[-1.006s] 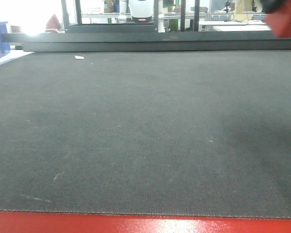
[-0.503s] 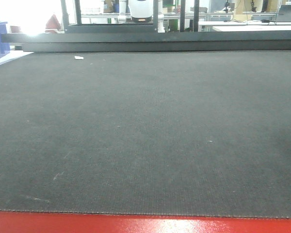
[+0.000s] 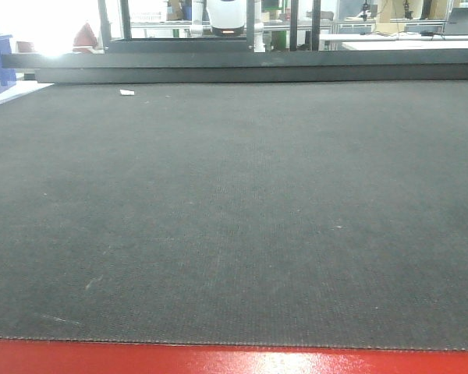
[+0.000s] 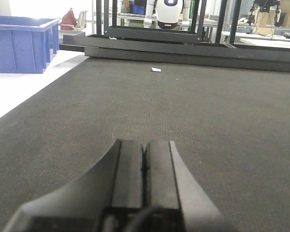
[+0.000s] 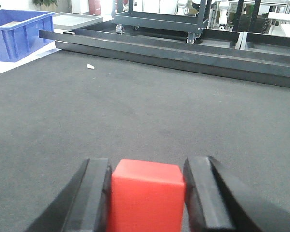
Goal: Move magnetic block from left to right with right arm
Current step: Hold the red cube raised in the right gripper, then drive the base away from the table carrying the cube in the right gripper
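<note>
**Carry step: block clamped in the right arm's tool.**

Over the wide dark-grey woven mat point(image 5: 135, 106), the black two-fingered right gripper point(image 5: 147, 193) squeezes the small plain red magnetic block point(image 5: 146, 198) between its pads. The block is lifted, but I cannot tell how far right it is, as the front view does not show it. The black left gripper point(image 4: 144, 164) is pressed closed on nothing. Next, I judge: travel right, lower, release. A tiny white scrap point(image 5: 90, 66) lies far off.
</note>
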`<action>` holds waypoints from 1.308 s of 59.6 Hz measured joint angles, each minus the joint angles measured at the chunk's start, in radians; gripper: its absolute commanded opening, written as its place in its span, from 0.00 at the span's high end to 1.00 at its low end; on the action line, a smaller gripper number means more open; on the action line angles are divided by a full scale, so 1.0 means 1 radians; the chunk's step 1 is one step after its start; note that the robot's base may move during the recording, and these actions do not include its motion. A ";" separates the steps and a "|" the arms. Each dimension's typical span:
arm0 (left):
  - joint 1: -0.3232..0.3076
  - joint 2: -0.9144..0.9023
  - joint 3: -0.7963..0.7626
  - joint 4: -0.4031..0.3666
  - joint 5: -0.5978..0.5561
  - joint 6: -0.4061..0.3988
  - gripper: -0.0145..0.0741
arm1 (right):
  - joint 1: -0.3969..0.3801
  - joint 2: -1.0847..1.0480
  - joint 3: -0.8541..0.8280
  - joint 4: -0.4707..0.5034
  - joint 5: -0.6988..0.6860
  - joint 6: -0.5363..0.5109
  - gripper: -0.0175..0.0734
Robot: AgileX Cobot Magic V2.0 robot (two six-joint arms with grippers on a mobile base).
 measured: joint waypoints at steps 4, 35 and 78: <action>0.000 0.000 0.000 0.000 0.000 0.000 0.97 | 0.000 0.000 0.000 0.000 0.000 0.000 0.55; 0.000 0.000 0.000 0.000 0.000 0.000 0.97 | 0.000 0.000 0.000 0.000 0.000 -0.002 0.55; 0.000 0.000 0.000 0.000 0.000 0.000 0.97 | 0.001 0.000 0.000 0.000 0.000 -0.002 0.55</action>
